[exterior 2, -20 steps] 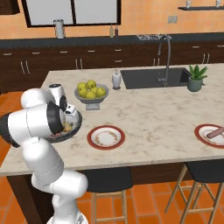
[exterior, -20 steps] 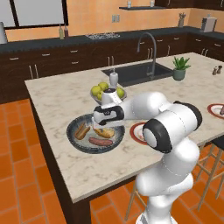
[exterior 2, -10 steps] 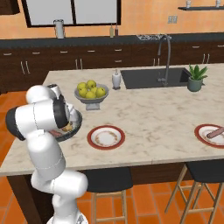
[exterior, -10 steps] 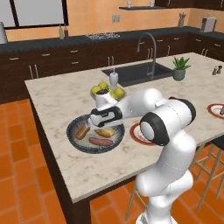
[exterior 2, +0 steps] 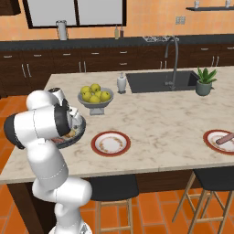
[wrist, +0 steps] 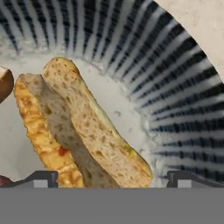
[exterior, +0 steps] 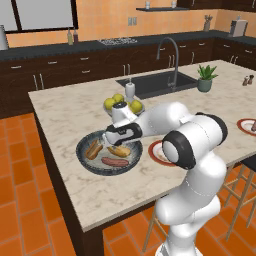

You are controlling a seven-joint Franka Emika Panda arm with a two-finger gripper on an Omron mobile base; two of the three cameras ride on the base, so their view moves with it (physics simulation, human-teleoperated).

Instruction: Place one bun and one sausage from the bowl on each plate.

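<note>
The dark ribbed bowl [exterior: 86,161] sits near the counter's left edge and holds two split buns and a red-brown sausage [exterior: 115,162]. My gripper [exterior: 112,143] hangs low over the bowl's middle, pointing down at the right-hand bun [exterior: 121,150]. In the hand view this bun [wrist: 83,127] lies close under the open gripper [wrist: 112,179], a fingertip [wrist: 43,178] on either side and apart from it. The near plate [exterior 2: 110,143] is bare. The far plate [exterior 2: 221,139] carries a sausage [exterior 2: 225,137].
A grey pedestal bowl of yellow-green apples [exterior: 121,103] stands just behind the bowl, with a white soap bottle [exterior: 130,90] and the sink [exterior: 157,82] beyond it. A potted plant [exterior: 204,78] is at the back right. Stools [exterior 2: 112,187] stand below the counter's front edge.
The hand has dropped and shifted a little left, deeper into the bowl over the bun. The jaws narrowed briefly and stand wide again.
</note>
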